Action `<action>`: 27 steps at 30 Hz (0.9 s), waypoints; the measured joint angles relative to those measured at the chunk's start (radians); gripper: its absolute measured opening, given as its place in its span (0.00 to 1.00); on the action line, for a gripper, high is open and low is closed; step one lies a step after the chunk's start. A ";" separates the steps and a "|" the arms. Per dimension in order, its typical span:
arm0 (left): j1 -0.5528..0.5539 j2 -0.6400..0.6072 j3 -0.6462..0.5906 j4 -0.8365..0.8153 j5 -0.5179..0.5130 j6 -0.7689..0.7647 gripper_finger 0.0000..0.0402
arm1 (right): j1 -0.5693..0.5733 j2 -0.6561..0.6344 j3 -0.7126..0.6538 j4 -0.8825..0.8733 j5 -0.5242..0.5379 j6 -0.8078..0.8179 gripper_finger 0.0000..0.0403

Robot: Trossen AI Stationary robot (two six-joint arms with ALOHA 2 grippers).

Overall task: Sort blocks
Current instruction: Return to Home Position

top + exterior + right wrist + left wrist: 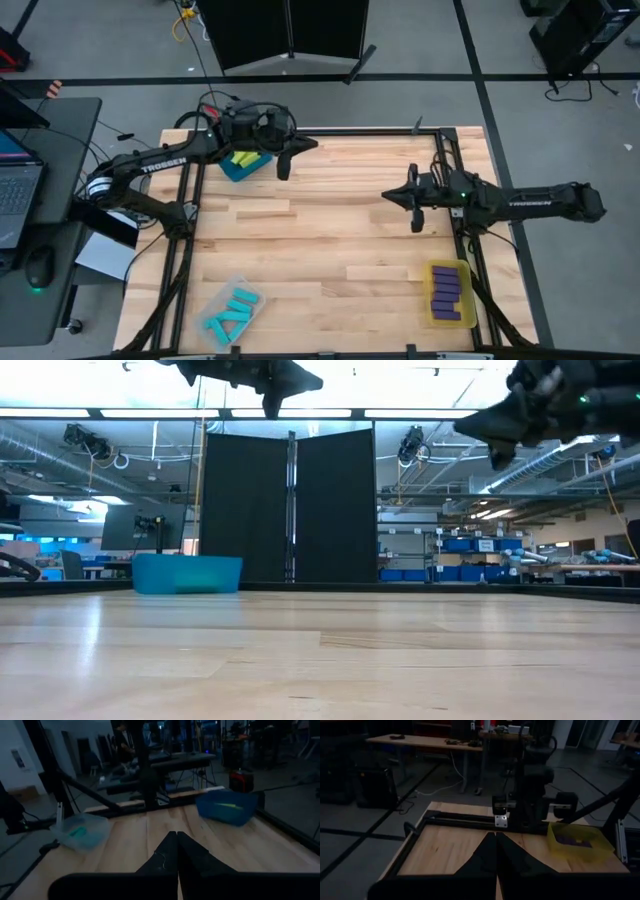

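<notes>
Left arm raised by blue bin, right arm hovering opposite, both jaws closed

The left arm is hanging raised at far left, left gripper pointing right, fingers pressed together. The right arm is stretching in from the right, right gripper likewise closed.

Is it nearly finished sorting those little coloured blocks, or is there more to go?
Sorting looks done: green blocks lie in the blue bin, cyan blocks in the clear bin, purple blocks in the yellow bin. I see no loose block on the table. Nothing is in hand: the left gripper and right gripper hang shut and empty above it. Probably only parking the arms is left.
</notes>
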 joint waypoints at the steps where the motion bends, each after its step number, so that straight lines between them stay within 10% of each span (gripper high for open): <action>1: -0.002 0.000 0.000 0.002 -0.004 0.000 0.01 | 0.000 -0.027 -0.021 0.001 0.000 0.008 0.01; 27: -0.064 -0.041 -0.041 0.078 -0.071 0.037 0.01 | -0.007 -0.595 -0.263 -0.299 0.025 0.078 0.01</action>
